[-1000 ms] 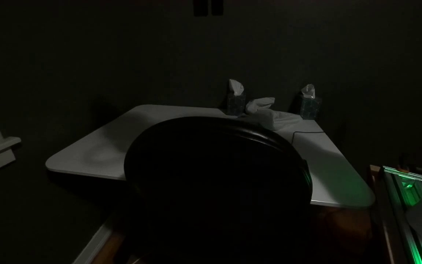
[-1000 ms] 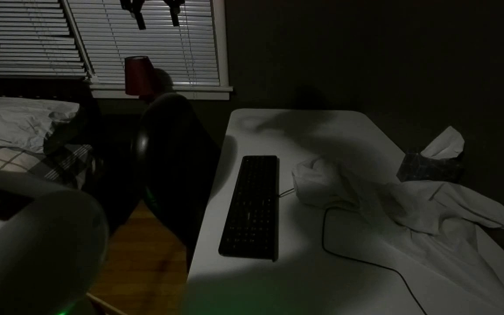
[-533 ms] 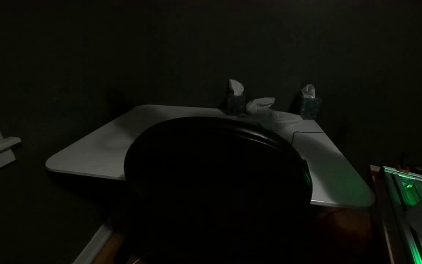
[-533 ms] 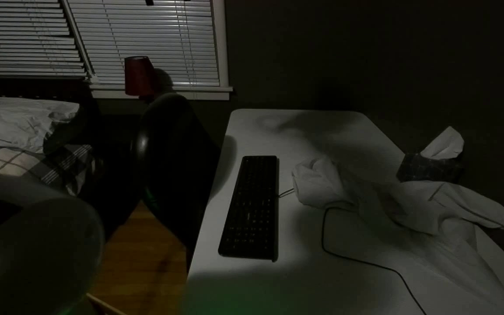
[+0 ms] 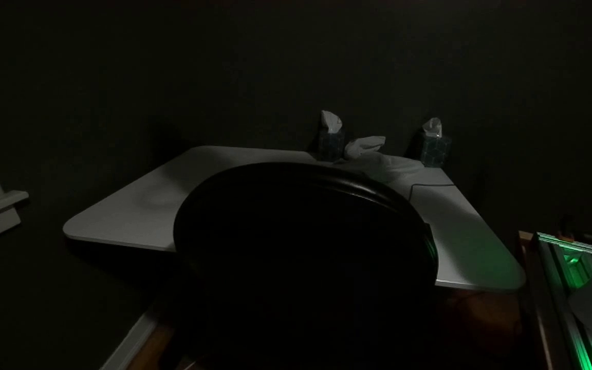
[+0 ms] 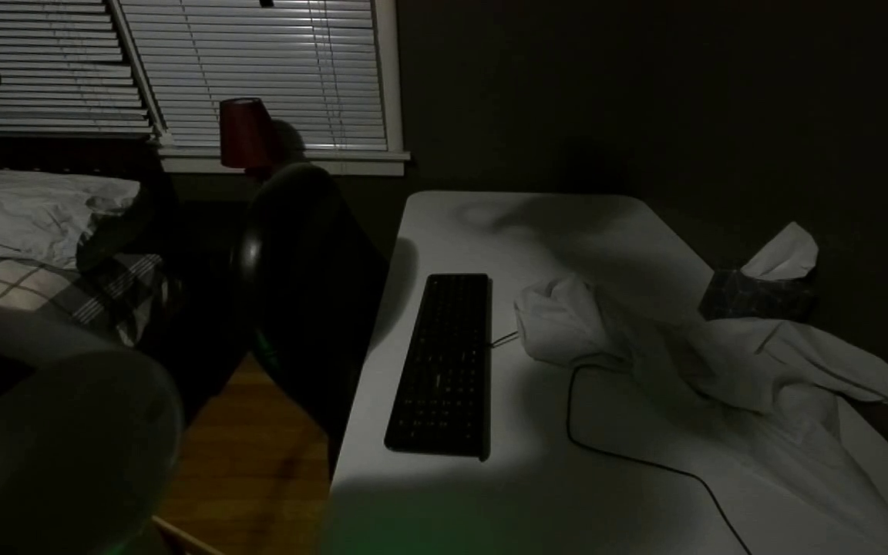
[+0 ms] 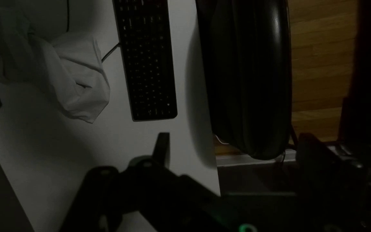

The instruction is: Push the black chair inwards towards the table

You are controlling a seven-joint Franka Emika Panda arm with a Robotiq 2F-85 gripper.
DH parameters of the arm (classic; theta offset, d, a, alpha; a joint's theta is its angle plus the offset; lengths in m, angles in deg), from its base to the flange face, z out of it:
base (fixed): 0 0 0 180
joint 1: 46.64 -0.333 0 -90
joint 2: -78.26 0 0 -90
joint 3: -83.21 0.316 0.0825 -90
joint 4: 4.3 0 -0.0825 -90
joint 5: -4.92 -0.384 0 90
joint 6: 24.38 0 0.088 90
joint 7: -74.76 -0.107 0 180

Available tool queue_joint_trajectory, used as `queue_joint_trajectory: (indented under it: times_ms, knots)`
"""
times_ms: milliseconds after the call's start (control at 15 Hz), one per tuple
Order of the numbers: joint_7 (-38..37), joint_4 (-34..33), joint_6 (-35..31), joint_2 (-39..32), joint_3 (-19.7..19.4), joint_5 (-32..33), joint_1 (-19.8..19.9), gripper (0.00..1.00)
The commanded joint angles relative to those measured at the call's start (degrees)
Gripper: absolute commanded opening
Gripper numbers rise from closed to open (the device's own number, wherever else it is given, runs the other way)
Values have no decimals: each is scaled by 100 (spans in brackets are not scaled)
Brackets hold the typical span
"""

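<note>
The black chair [image 5: 306, 241] has a wide rounded backrest and stands upright at the long edge of the white table [image 5: 131, 213]. In another exterior view the chair [image 6: 297, 293] is left of the table [image 6: 544, 493]. In the wrist view the chair [image 7: 253, 74] lies along the table's edge [image 7: 118, 145]; I cannot tell if they touch. My gripper [image 7: 233, 134] is open and empty. Its fingers appear either side of the chair's near end in the wrist view, apparently above it. Only a dark fingertip [image 6: 267, 3] shows at an exterior view's top edge.
A black keyboard [image 6: 444, 362], its cable [image 6: 644, 462] and a crumpled white cloth [image 6: 760, 370] lie on the table. Tissue boxes [image 5: 331, 146] stand at the wall. A bed [image 6: 28, 223] and a red lamp [image 6: 245, 132] are beyond the chair. A pale arm link [image 6: 66, 439] is close to the camera.
My gripper has risen, leaving the top of one exterior view and almost leaving the top of the other. The arm link has shifted slightly left. The chair and table have not visibly moved.
</note>
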Motion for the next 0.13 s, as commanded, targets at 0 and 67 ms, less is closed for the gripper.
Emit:
queue_joint_trajectory:
  times_ms: [0, 67]
  knots:
    - [2, -27, 19, -12, 49, -5, 50, 100]
    - [2, -27, 19, -12, 49, -5, 50, 100]
